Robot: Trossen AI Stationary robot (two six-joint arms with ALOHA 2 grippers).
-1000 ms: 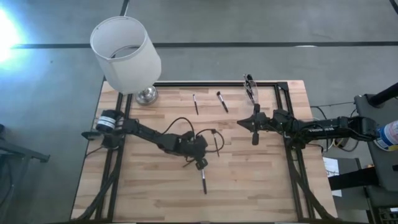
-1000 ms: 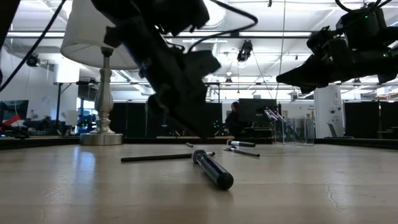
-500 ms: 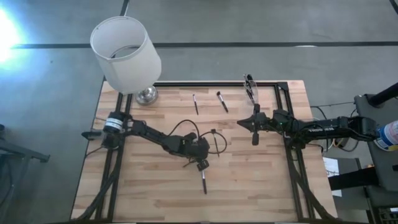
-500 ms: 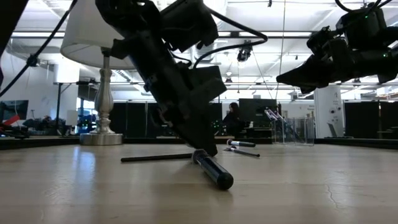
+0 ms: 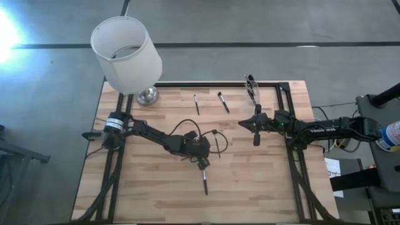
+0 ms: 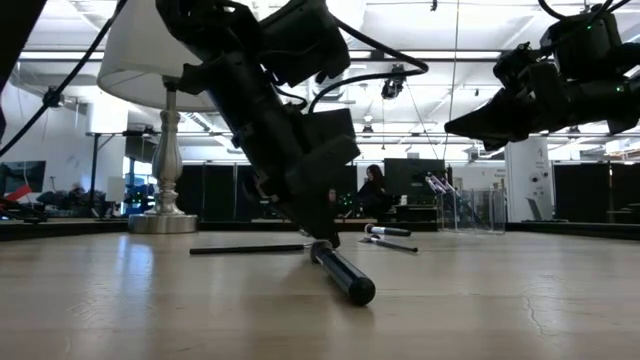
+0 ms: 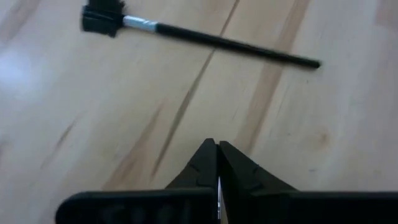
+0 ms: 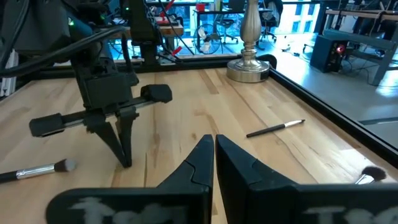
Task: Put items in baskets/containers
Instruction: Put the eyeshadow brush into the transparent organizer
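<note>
The left gripper [image 7: 217, 163] has its fingers pressed together on a thin brush, tips pointed down at the table [image 5: 150, 187] and almost touching it. Just ahead of those tips lies a black-handled brush [image 7: 199, 38] — its long axis runs across the line of the fingers, bristle head to one side, handle end to the other. In the high view this same brush [image 5: 204, 180] lies to the right of the fingertips, by the cable loop. The fingers must now lift the thin brush they have closed on. The left arm is clearly the nearer one.

The right gripper [image 8: 214, 155], fingers together and empty, waits above the table beside the clear cup [image 5: 251, 88], which already holds several brushes. Two more brushes [image 5: 196, 104] lie well apart, toward the lamp [image 5: 126, 55].

Against half a second earlier, the left gripper has dropped a little lower toward the brush; the right arm has not moved.
</note>
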